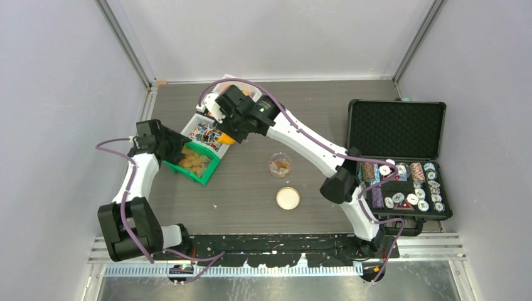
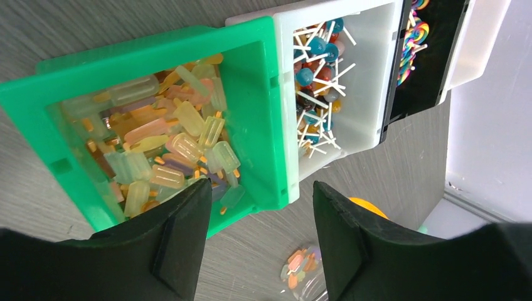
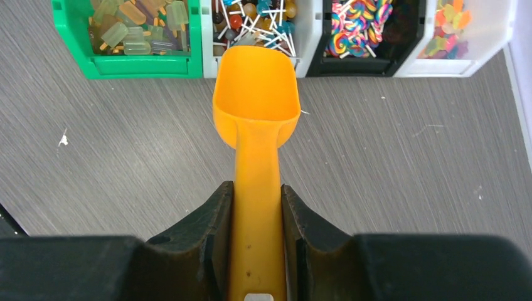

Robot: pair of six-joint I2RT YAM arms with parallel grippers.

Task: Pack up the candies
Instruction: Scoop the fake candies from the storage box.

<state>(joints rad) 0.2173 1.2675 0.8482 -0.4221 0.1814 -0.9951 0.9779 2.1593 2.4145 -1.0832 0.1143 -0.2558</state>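
Observation:
The candies sit in a row of small bins: pale popsicle-shaped gummies (image 2: 163,144) in a green bin (image 2: 260,106), and stick lollipops (image 2: 317,69) in a white bin next to it. My right gripper (image 3: 256,188) is shut on the handle of an orange scoop (image 3: 256,81). The scoop is empty and its mouth is just in front of the lollipop bin (image 3: 257,19). My left gripper (image 2: 260,188) is open and empty, hovering at the green bin's far left side. A glass jar (image 1: 280,164) holding a few candies stands mid-table.
A black bin of swirl lollipops (image 3: 361,22) and a white bin of gummies (image 3: 452,25) continue the row. A round lid (image 1: 288,198) lies near the jar. An open black case (image 1: 401,160) of poker chips stands at the right.

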